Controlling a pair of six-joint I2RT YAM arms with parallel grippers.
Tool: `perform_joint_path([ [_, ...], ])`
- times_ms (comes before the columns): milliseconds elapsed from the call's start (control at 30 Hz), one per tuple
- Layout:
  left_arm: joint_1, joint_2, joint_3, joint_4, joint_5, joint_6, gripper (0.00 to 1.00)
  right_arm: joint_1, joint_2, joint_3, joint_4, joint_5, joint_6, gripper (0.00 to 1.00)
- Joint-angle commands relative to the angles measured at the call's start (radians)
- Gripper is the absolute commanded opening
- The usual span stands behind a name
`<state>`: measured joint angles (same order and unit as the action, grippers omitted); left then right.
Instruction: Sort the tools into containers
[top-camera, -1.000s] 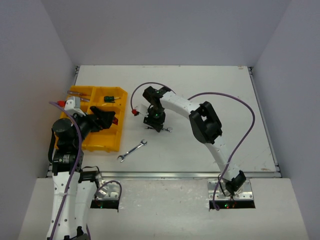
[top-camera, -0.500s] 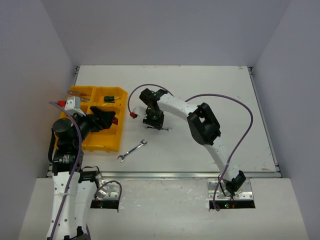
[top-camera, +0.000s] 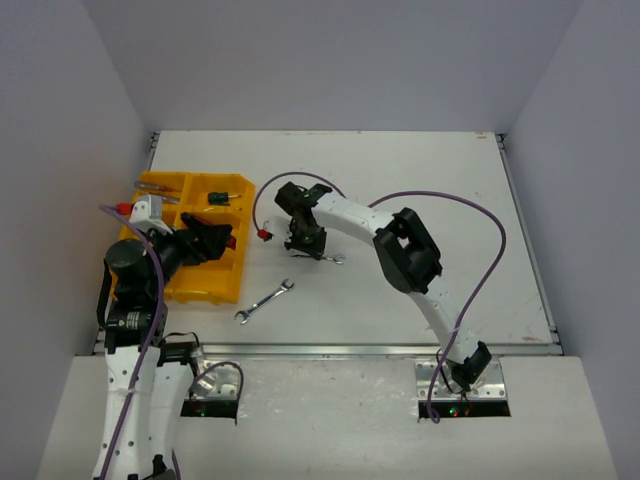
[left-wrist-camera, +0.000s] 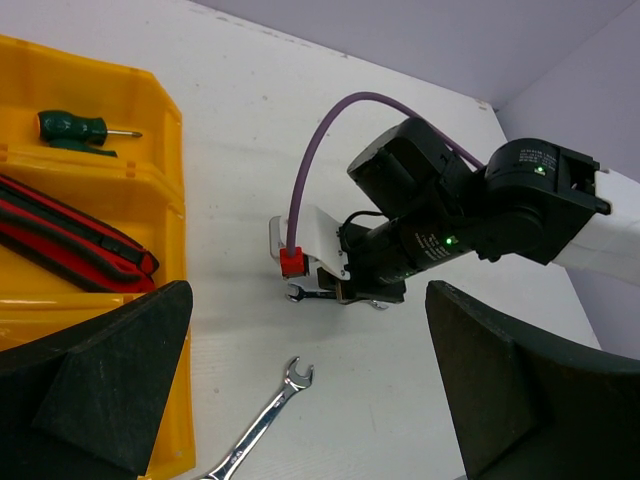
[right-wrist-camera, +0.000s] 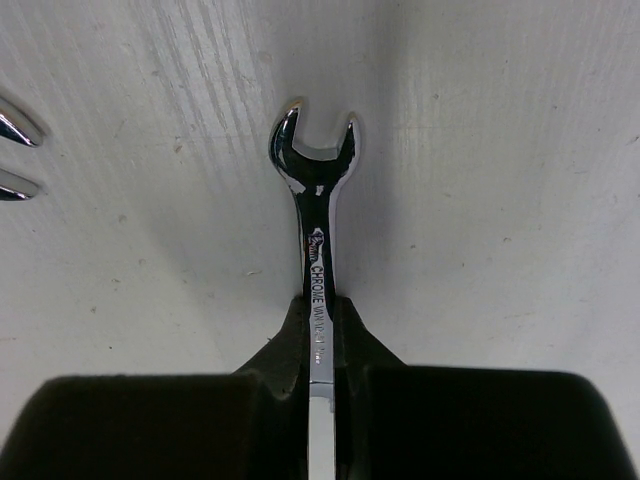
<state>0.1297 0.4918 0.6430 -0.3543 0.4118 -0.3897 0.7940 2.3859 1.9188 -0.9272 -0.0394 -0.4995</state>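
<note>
My right gripper (top-camera: 306, 242) is shut on the shaft of a small silver wrench (right-wrist-camera: 315, 200), holding it low at the table surface right of the tray. The wrench's ends stick out on both sides in the left wrist view (left-wrist-camera: 300, 293). A longer silver wrench (top-camera: 264, 301) lies loose on the table nearer the arms and also shows in the left wrist view (left-wrist-camera: 262, 425). My left gripper (top-camera: 213, 240) is open and empty over the right side of the yellow tray (top-camera: 200, 285). The tray holds a green-handled screwdriver (left-wrist-camera: 70, 127) and red-handled pliers (left-wrist-camera: 70, 235).
More tools lie in the tray's far left compartment (top-camera: 158, 190). The right arm's purple cable (left-wrist-camera: 310, 150) with a red plug (left-wrist-camera: 291, 262) loops beside its gripper. White walls enclose the table on three sides.
My right gripper has turned a little and closed on the small wrench. The left arm and the loose wrench have not moved.
</note>
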Motion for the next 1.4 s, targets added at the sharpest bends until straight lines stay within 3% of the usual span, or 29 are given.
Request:
perform_joint_path([
  [0, -0.012, -0.010, 0.000, 0.049, 0.007, 0.011, 1.00, 0.021, 0.090, -0.087, 0.053, -0.126, 0.044, 0.00],
  [300, -0.012, -0.019, 0.001, 0.045, -0.010, 0.009, 1.00, 0.021, -0.100, -0.164, 0.130, -0.082, 0.130, 0.00],
  [1033, -0.013, -0.038, 0.011, 0.026, -0.060, 0.005, 1.00, 0.019, -0.266, -0.197, 0.168, -0.118, 0.233, 0.00],
  [1367, -0.012, -0.045, 0.034, 0.002, -0.114, 0.004, 1.00, 0.019, -0.404, -0.214, 0.370, -0.346, 0.349, 0.00],
])
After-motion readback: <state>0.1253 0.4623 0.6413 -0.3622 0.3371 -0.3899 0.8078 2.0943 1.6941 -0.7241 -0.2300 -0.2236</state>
